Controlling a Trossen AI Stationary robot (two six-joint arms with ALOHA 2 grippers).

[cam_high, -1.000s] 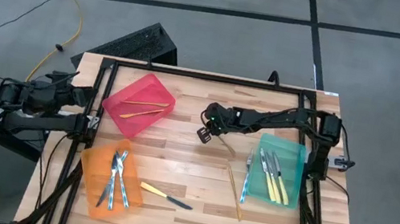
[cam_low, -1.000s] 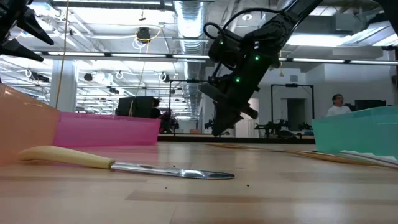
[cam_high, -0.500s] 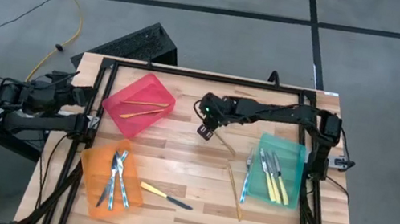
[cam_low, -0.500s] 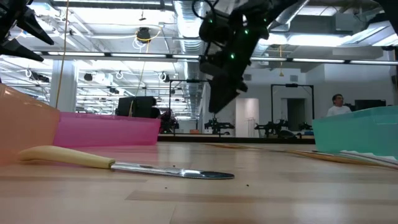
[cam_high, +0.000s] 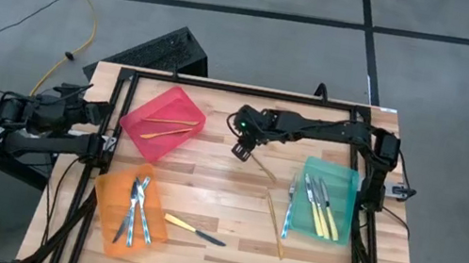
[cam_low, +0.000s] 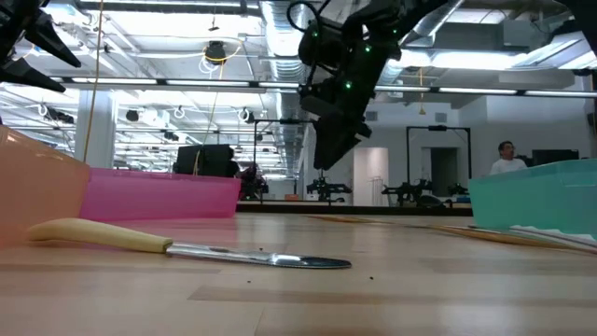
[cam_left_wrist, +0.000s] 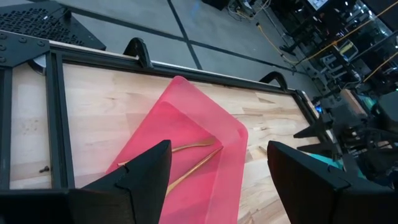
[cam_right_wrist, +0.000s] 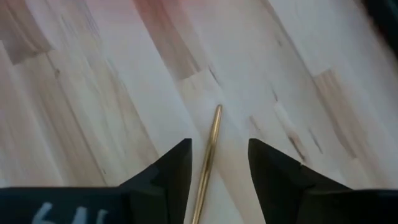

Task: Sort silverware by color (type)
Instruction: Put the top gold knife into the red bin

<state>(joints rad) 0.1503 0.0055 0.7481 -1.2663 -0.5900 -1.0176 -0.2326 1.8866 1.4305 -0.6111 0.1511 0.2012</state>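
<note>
Gold slim cutlery piece (cam_right_wrist: 208, 162) lies flat on the wooden table (cam_high: 223, 254), between the parted, empty fingers of the right gripper (cam_right_wrist: 217, 168) raised above it; left gripper (cam_left_wrist: 214, 177) waits spread beside the red bin (cam_high: 163, 120).

On the surface (cam_high: 224, 249), one bin (cam_high: 162, 123) sits near the far left corner with two slim cutlery pieces (cam_high: 167, 128) lying in it. A second bin (cam_high: 127, 208) sits at the near left corner, holding several pieces (cam_high: 137, 209). A third bin (cam_high: 326, 200) sits by the right edge, also with pieces (cam_high: 321, 205) in it. A knife (cam_high: 194, 230) lies on the surface just right of the second bin. A slim piece (cam_high: 275, 223) lies just left of the third bin, and another (cam_high: 263, 168) lies near the middle, under the right gripper (cam_high: 241, 149). The left gripper (cam_high: 88, 94) hangs just inside the left edge.
</note>
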